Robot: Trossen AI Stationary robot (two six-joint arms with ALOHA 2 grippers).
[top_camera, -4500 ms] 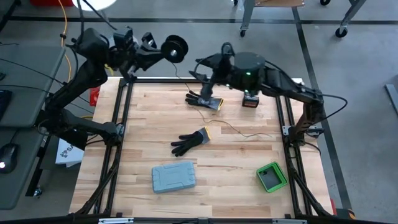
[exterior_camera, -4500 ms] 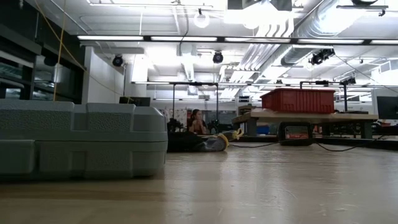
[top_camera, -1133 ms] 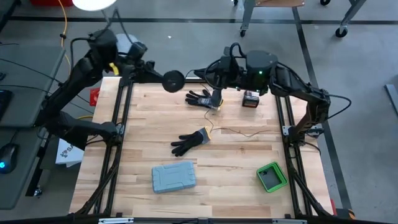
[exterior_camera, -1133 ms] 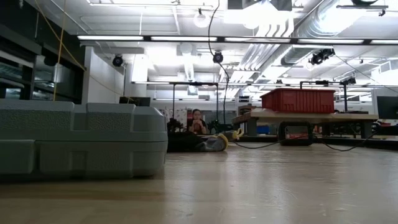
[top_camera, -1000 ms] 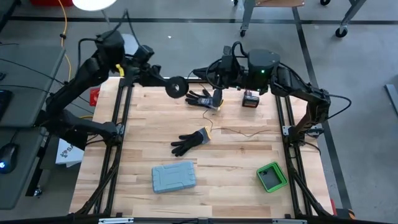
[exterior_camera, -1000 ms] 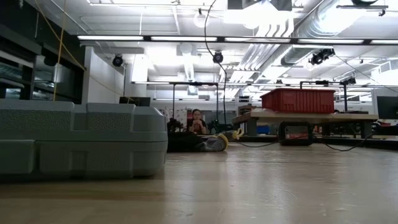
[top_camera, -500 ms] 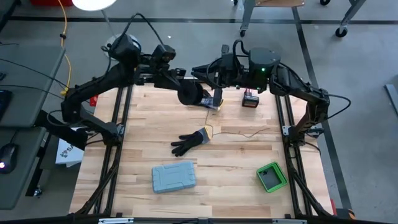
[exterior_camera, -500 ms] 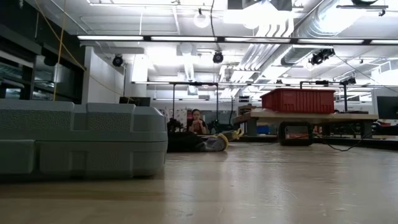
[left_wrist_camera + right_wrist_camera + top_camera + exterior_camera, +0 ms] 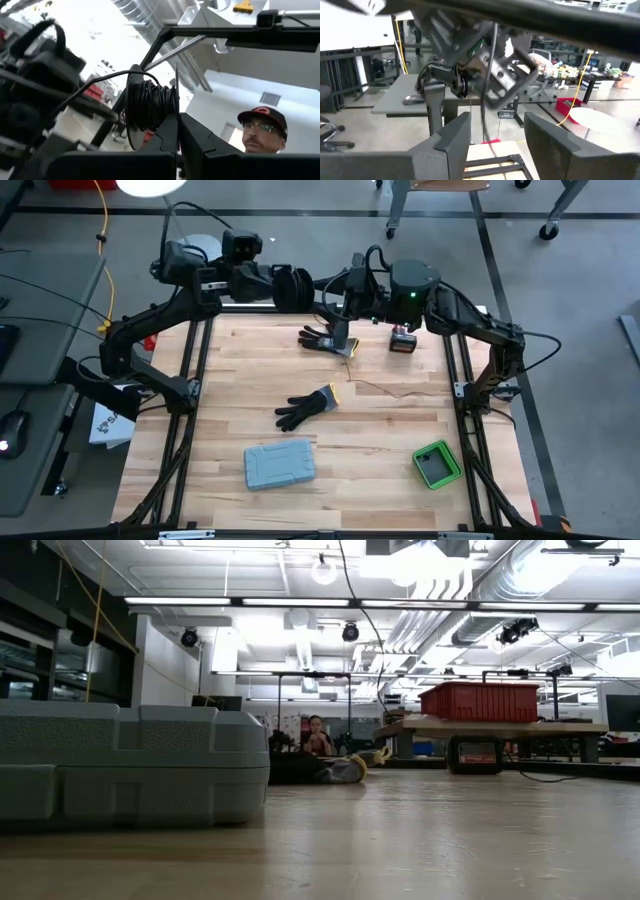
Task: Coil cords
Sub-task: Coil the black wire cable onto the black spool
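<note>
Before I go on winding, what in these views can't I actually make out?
- Wire: high view, too thin to trace up to the spool.
- Left pincer: high view, its tips are hidden by the spool.
- Far table: low view, blocked by the grey case.

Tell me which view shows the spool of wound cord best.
The left wrist view: the spool is near the middle of the frame, its dark windings visible, pinched at its rim by the shut left gripper. The high view shows it small at the table's far edge. The low view misses it; the right wrist view doesn't show it clearly.
</note>
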